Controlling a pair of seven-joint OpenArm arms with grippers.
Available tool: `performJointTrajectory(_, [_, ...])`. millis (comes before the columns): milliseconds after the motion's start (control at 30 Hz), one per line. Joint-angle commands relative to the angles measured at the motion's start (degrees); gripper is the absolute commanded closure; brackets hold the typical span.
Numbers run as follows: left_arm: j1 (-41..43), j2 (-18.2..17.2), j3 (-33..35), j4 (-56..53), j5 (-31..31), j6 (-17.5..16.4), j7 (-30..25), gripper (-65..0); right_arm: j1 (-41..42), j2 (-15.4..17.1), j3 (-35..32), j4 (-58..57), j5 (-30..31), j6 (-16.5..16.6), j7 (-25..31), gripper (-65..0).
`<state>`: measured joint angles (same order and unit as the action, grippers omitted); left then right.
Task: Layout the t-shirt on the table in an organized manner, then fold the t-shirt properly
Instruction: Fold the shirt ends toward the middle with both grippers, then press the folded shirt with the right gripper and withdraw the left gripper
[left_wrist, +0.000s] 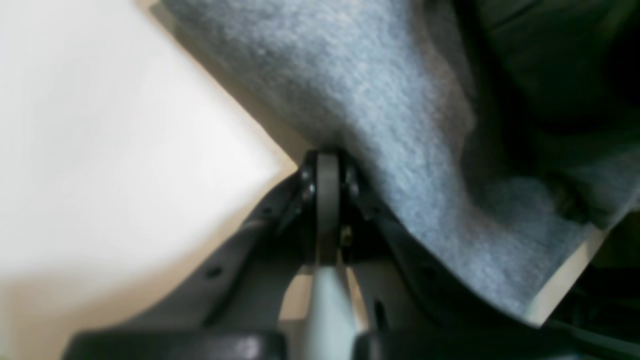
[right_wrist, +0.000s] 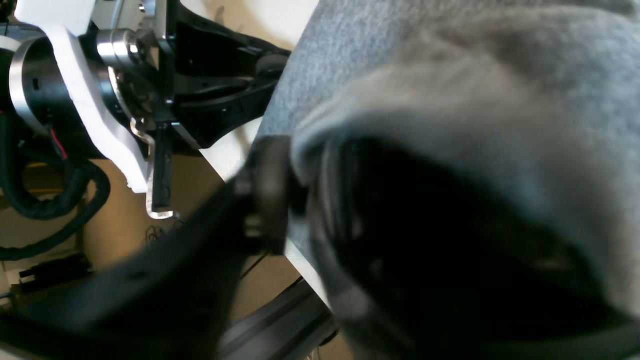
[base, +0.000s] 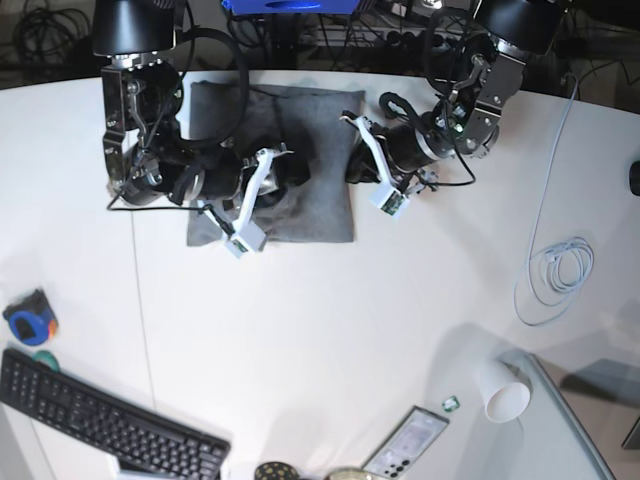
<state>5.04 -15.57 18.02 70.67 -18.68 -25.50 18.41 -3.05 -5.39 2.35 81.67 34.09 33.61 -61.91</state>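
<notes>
Looking from my near side of the table (base: 330, 330), the clutter comes last: keyboard (base: 100, 425), paper cup (base: 502, 392), phone (base: 405, 445), then a coiled white cable (base: 555, 275) off to one side. Before them the shirt (base: 300, 165) lies as a compact grey rectangle near my edge, both arms reaching in over it.

My left gripper (left_wrist: 327, 160) has its jaws together on nothing, the tips against the shirt's edge just above the tabletop. Through the right wrist camera, grey cloth is draped over the right gripper (right_wrist: 295, 190), and it's too blurred for me to tell whether the jaws are apart or clamped.

My worry is unevenness: if only one side holds, any pull would drag the fold askew or open it. Cloth could also cling to the right fingers and lift away with them.
</notes>
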Motion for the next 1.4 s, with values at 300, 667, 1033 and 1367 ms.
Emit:
performJointTrajectory(300, [0.1,-3.7,-1.1,3.6,-0.5,-0.2,3.3,0.0,3.2,0.0,-10.4,1.0,1.3,0.0,0.6,-42.8])
performJointTrajectory(667, [11.3,-8.3,-29.7,20.9,-0.3,-0.5,15.1,0.0,8.5,-0.2,-21.6,-3.6,1.3,-0.1,0.6,-42.8])
performJointTrajectory(1033, [18.9,-10.2,-51.3,14.0,-0.3,-5.5,12.3,0.0,4.4,8.4,-18.5,24.8,1.3,-0.1,-7.9,-42.0])
performJointTrajectory(1367, [19.4,-7.1,-57.8,14.3,-0.3,-12.1,9.9,0.0,4.6,8.9,-15.4,4.6,1.3,-0.1,3.8,-4.4])
